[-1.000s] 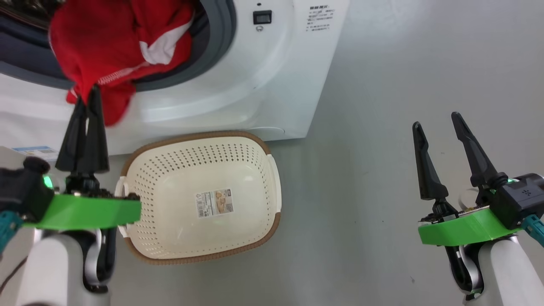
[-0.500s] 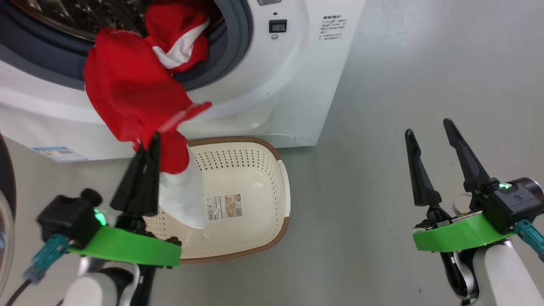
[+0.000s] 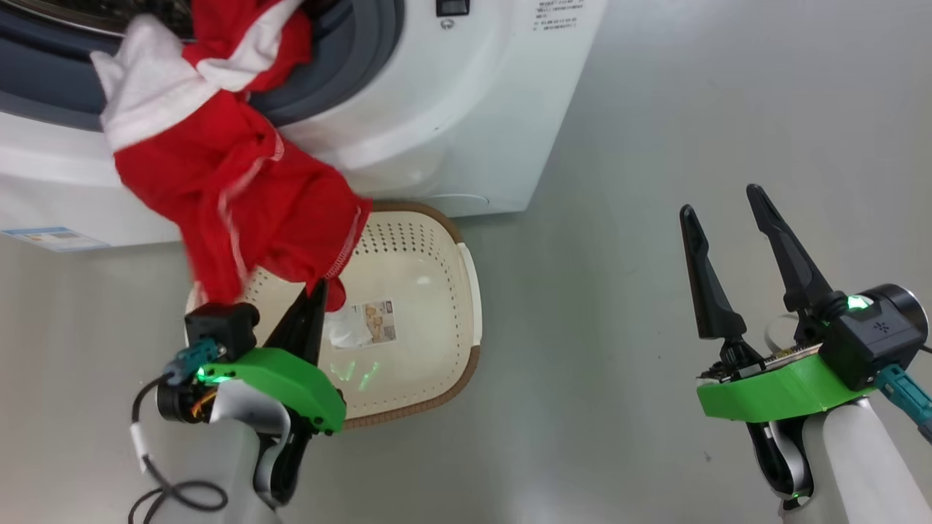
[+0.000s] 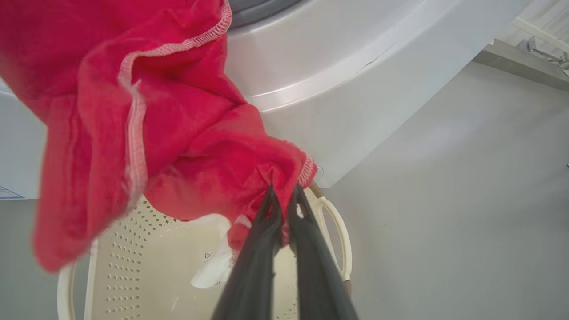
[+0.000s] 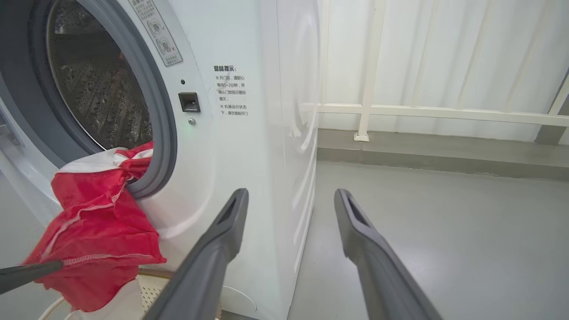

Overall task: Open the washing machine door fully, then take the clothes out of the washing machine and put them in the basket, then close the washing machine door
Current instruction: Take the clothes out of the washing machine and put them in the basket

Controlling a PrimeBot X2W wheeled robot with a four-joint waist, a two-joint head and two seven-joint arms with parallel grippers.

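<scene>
Gripping: left hand (image 4: pixel 283 195) is pinching the clothes (image 3: pixel 240 196) by a red hem, jaws shut.
Clothes: trailing from the washing machine (image 3: pixel 451 109) mouth over the basket (image 3: pixel 444 291).
Right hand (image 3: pixel 721 201): standing wide open, well apart.
Doing it well: freeing the tail from the mouth before releasing inside the basket.

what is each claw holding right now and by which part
The left claw is shut on the clothes, pinching a red stitched hem; the rest trails up into the washing machine. The right claw is open and holds nothing.
</scene>
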